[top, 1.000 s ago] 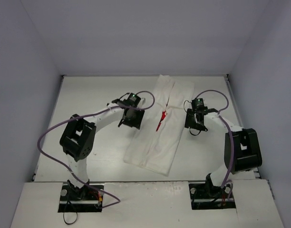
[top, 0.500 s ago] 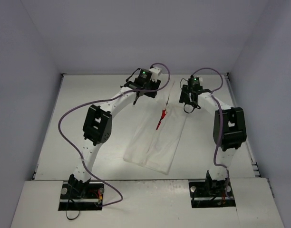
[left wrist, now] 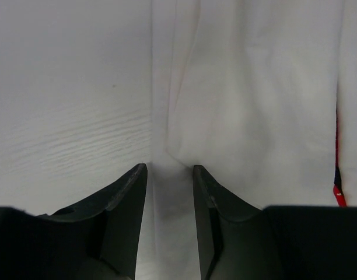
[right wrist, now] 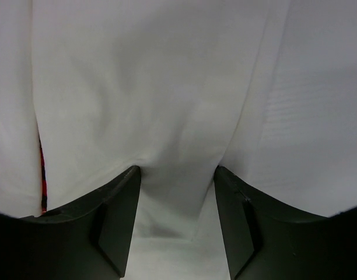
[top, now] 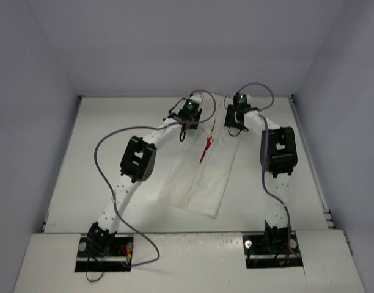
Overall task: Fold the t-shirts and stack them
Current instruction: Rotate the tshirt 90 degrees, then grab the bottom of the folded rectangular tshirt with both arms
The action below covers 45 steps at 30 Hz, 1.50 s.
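On the flat white table [top: 95, 159], the left arm [top: 138, 160], white with black joints and a looping purple cable [top: 101, 165], reaches from its base at the near edge out to the far middle. There the left gripper [left wrist: 170, 169] points down at the left border of the white short-sleeved cotton t-shirt [top: 205, 177]. In the left wrist view its two black fingers [left wrist: 129, 192] stand a little apart, astride the cloth's edge. A soft fold of fabric runs into the gap, with bare table to the left of it. The jaws are released rather than clenched, since the gap is far wider than the thin cloth. The shirt lies in the middle of the table, folded lengthways into a long strip that slants from the far centre down towards the near centre. A thin sliver of its red printed graphic [top: 206, 149] shows along the seam where the two folded-in sides meet. At the strip's far right corner the right gripper [right wrist: 177, 169] also points down. Its black fingers [right wrist: 117, 204] are set wider, with smooth white cloth spanning the space between them and slight creases gathering at the tips; these jaws too are parted and not pinching. Behind it the right arm [top: 277, 152] stretches back to its base.
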{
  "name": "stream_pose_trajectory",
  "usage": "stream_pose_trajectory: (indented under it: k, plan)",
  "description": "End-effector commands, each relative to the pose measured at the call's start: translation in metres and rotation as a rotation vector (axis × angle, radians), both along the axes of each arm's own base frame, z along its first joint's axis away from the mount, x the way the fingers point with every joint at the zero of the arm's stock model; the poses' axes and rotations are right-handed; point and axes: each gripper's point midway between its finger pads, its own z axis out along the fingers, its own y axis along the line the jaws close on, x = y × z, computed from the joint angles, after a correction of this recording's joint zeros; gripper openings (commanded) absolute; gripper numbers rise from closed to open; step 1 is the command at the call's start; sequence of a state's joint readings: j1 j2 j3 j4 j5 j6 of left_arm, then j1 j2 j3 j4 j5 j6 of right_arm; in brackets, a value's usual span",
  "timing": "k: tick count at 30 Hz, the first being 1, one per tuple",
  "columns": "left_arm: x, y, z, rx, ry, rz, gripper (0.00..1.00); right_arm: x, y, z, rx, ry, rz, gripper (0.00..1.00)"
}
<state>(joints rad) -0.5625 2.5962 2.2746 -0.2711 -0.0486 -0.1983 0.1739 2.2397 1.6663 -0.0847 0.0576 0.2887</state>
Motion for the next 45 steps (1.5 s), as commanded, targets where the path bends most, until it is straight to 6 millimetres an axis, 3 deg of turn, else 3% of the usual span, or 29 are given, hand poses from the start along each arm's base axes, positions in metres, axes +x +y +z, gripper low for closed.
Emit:
stream_pose_trajectory:
  k: [1, 2, 6, 8, 11, 14, 16, 18, 20, 22, 24, 25, 26, 27, 29, 31, 33, 36, 38, 41, 45]
  plan:
    - [-0.010, 0.064, 0.014, 0.042, 0.030, 0.286, 0.31, 0.017, 0.016, 0.002, -0.003, -0.013, 0.075, 0.51]
    - [-0.011, 0.065, 0.013, 0.032, 0.039, 0.306, 0.31, 0.022, 0.019, 0.009, 0.006, -0.029, 0.089, 0.51]
    - [-0.052, 0.096, -0.011, 0.045, 0.157, 0.390, 0.30, 0.032, 0.038, 0.001, 0.033, -0.010, 0.157, 0.51]
    - [-0.065, 0.100, -0.012, 0.014, 0.177, 0.409, 0.30, 0.038, 0.050, 0.006, 0.022, -0.021, 0.203, 0.51]
    - [-0.065, 0.102, -0.006, 0.012, 0.157, 0.383, 0.31, 0.040, 0.059, 0.005, 0.001, -0.025, 0.238, 0.51]
    - [-0.045, 0.109, 0.031, -0.032, 0.110, 0.373, 0.37, 0.049, 0.058, 0.028, -0.005, -0.074, 0.236, 0.51]
    - [-0.028, 0.118, 0.084, -0.089, 0.056, 0.365, 0.41, 0.056, 0.053, 0.057, -0.022, -0.131, 0.226, 0.53]
    - [-0.028, 0.127, 0.127, -0.118, 0.015, 0.357, 0.44, 0.056, 0.041, 0.093, -0.049, -0.188, 0.198, 0.57]
    - [-0.040, 0.135, 0.174, -0.151, -0.027, 0.326, 0.47, 0.044, 0.025, 0.142, -0.058, -0.254, 0.164, 0.73]
    - [-0.063, 0.137, 0.197, -0.166, -0.026, 0.296, 0.51, 0.026, 0.012, 0.158, -0.050, -0.263, 0.133, 0.91]
    - [-0.103, 0.136, 0.220, -0.230, 0.008, 0.259, 0.59, -0.014, -0.007, 0.147, -0.028, -0.202, 0.081, 0.98]
    - [-0.126, 0.135, 0.189, -0.208, 0.087, 0.257, 0.59, -0.032, -0.011, 0.165, -0.018, -0.227, 0.067, 0.98]
    - [-0.142, 0.131, 0.180, -0.229, 0.129, 0.245, 0.59, -0.046, -0.013, 0.160, -0.014, -0.208, 0.057, 0.94]
    - [-0.159, 0.126, 0.172, -0.256, 0.173, 0.254, 0.59, -0.073, -0.018, 0.130, -0.016, -0.132, 0.049, 0.92]
    - [-0.203, 0.115, 0.157, -0.250, 0.224, 0.230, 0.59, -0.112, -0.019, 0.112, 0.011, -0.078, 0.041, 0.76]
    - [-0.237, 0.101, 0.131, -0.231, 0.288, 0.217, 0.59, -0.140, -0.018, 0.115, 0.057, -0.082, 0.018, 0.46]
    - [-0.265, 0.091, 0.115, -0.229, 0.341, 0.214, 0.58, -0.181, -0.014, 0.095, 0.104, -0.021, 0.022, 0.33]
    - [-0.300, 0.085, 0.090, -0.244, 0.432, 0.236, 0.58, -0.218, -0.008, 0.076, 0.158, 0.037, 0.028, 0.34]
    - [-0.319, 0.084, 0.076, -0.255, 0.482, 0.256, 0.58, -0.256, -0.005, 0.057, 0.200, 0.092, 0.019, 0.36]
    - [-0.337, 0.083, 0.060, -0.239, 0.521, 0.265, 0.58, -0.277, 0.004, 0.046, 0.245, 0.133, 0.022, 0.44]
    - [-0.348, 0.067, 0.035, -0.197, 0.571, 0.230, 0.58, -0.297, 0.026, 0.031, 0.233, 0.189, 0.075, 0.46]
